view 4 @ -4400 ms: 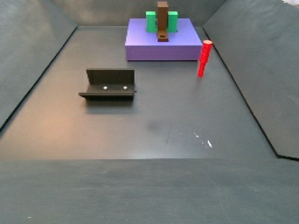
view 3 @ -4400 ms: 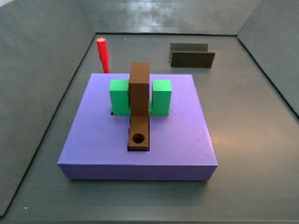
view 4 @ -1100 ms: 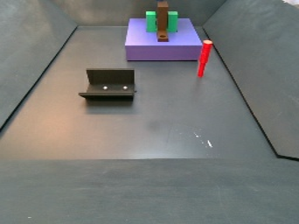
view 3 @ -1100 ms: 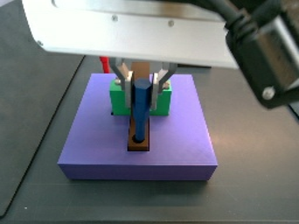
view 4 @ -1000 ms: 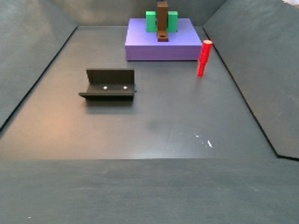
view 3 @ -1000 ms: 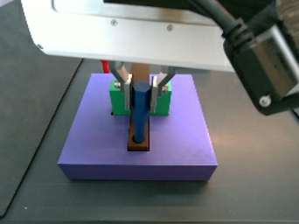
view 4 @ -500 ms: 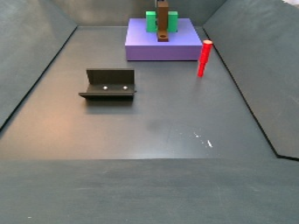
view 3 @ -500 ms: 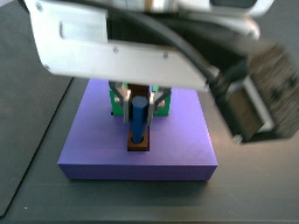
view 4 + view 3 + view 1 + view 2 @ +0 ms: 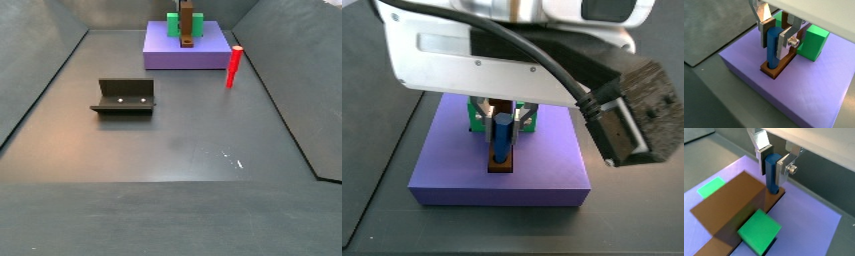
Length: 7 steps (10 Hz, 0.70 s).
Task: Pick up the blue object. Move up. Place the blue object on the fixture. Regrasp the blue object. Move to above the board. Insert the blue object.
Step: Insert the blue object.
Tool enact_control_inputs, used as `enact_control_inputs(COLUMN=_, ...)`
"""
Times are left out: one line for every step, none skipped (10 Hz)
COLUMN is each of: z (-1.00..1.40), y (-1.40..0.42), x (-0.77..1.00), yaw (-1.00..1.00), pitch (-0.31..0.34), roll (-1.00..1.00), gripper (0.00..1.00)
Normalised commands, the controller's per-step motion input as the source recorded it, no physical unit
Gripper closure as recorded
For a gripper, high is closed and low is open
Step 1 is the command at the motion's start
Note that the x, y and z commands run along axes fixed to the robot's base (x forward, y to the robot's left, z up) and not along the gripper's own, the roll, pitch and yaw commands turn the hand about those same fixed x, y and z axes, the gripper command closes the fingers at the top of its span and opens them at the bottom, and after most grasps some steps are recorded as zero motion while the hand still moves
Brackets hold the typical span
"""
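Your gripper (image 9: 777,34) sits over the board (image 9: 817,95), its plates clamped on the upper part of the blue peg (image 9: 773,47); the peg stands upright with its lower end in the hole at the end of the brown bar (image 9: 731,218); in a side view the peg (image 9: 500,138) shows just in front of the green blocks (image 9: 477,112); the fixture (image 9: 124,96) stands well apart on the floor, and a red peg (image 9: 234,66) stands just beside the board (image 9: 167,57).
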Motion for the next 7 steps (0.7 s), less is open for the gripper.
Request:
enact_control_inputs(z=0.03, y=0.05, x=0.15, yaw=0.01, pitch=0.131, roll=0.19, gripper=1.00)
enact_control_inputs(z=-0.18, y=0.00, x=0.10, yaw=0.00, pitch=0.036, roll=0.11, gripper=1.00)
enact_control_inputs(z=-0.51, y=-0.07, x=-0.06, yaw=0.01, pitch=-0.010, roll=0.16, gripper=1.00)
enact_control_inputs(z=-0.52, y=-0.10, x=-0.23, yaw=0.00, pitch=-0.020, roll=0.17, gripper=1.00)
enact_control_inputs(z=-0.45, y=-0.12, x=-0.25, yaw=0.00, pitch=0.000, roll=0.20, gripper=1.00)
enact_control_inputs(z=-0.31, y=0.00, x=-0.09, yaw=0.00, pitch=0.000, roll=0.11, gripper=1.00)
enact_control_inputs(z=0.00, y=0.00, x=0.00, yaw=0.00, pitch=0.000, roll=0.00, gripper=1.00)
